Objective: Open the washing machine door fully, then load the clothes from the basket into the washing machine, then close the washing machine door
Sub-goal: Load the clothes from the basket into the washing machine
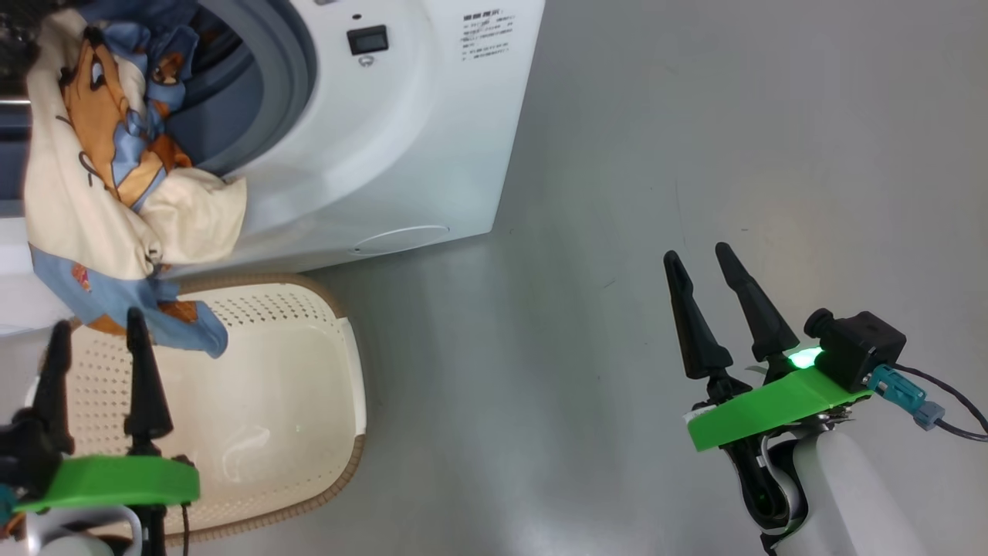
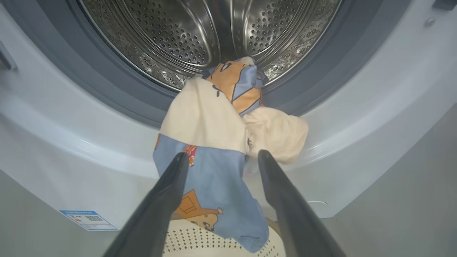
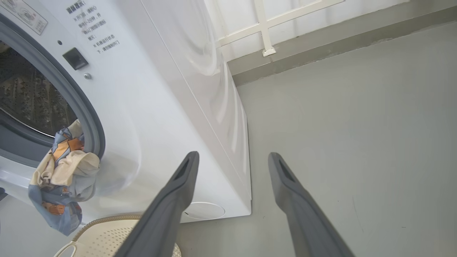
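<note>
The left gripper (image 1: pixel 96 324), its two dark fingers spread and holding nothing, hovers over the cream perforated plastic basket (image 1: pixel 270 386) with a brown woven-look rim. Just ahead, the cream and light blue clothes (image 1: pixel 85 193) with orange prints hang out of the open mouth of the big white washing machine (image 1: pixel 401 139), their lower end dangling over the basket. The right gripper (image 1: pixel 698 255), also spread and empty, is well apart over the grey floor (image 1: pixel 617 193).
</note>
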Controlling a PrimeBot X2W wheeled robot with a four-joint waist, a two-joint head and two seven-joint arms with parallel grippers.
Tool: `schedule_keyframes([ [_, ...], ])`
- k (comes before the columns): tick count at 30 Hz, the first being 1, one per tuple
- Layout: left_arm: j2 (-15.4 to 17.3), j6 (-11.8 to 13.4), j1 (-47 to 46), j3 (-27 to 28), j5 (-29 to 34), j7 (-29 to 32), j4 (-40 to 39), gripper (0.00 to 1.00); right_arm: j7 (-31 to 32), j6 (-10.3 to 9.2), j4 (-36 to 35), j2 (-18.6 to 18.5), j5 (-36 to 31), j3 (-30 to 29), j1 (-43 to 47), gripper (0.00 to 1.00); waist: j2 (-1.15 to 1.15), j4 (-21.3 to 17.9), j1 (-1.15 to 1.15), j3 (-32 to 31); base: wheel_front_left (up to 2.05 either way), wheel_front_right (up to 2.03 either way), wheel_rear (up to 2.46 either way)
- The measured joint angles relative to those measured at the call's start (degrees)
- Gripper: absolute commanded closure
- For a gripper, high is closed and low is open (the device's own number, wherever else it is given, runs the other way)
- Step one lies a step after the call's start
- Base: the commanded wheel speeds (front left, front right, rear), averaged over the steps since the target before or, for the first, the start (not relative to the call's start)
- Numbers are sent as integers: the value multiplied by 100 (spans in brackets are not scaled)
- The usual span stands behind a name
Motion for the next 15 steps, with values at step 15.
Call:
schedule_keyframes([
  [15,-126,-57,80,58,127,0,76,0,0,0,0,-43,-147,3,99,0,0,0,0,-69,0,0,0],
])
